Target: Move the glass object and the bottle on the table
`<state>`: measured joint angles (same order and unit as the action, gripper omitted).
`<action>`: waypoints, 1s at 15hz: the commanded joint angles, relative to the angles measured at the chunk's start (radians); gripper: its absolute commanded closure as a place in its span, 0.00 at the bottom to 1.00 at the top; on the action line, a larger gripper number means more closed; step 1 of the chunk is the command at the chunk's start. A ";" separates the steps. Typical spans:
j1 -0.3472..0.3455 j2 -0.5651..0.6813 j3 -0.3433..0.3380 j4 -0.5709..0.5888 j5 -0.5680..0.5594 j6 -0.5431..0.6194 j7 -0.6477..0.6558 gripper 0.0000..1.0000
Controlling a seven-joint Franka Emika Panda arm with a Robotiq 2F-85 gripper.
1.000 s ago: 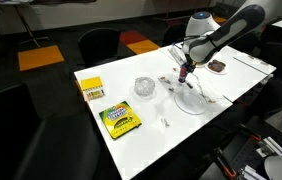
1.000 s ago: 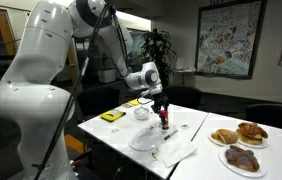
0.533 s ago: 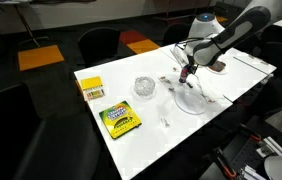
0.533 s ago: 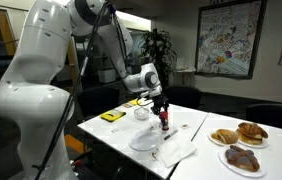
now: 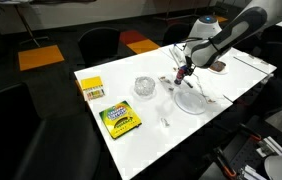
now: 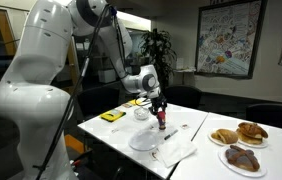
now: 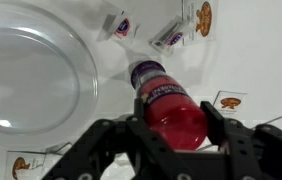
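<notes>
Reaching downward, gripper (image 5: 184, 72) clasps bottle (image 7: 167, 100), apparently clear of table (image 5: 156, 145).

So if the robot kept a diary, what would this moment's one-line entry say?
gripper: shut on bottle | bottle: held above table, beside white plate | glass dish: on table, apart from gripper

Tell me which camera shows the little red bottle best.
The wrist view: the bottle fills the middle of the picture, clamped in the pincer, with the white table behind it. In both exterior views it is only a tiny red speck at the pincer's tip.
</notes>
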<state>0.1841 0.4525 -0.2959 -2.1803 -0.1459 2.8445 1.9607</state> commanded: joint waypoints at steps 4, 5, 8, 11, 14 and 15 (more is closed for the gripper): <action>-0.069 -0.020 0.042 -0.045 0.119 0.043 -0.050 0.67; -0.073 -0.019 0.045 -0.047 0.130 0.046 -0.055 0.67; -0.079 -0.017 0.052 -0.051 0.154 0.051 -0.070 0.67; -0.069 -0.018 0.050 -0.049 0.157 0.038 -0.074 0.19; -0.036 -0.028 0.026 -0.044 0.131 0.004 -0.056 0.03; -0.012 -0.035 0.006 -0.040 0.113 -0.014 -0.037 0.01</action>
<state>0.1372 0.4502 -0.2639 -2.2078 -0.0141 2.8641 1.9214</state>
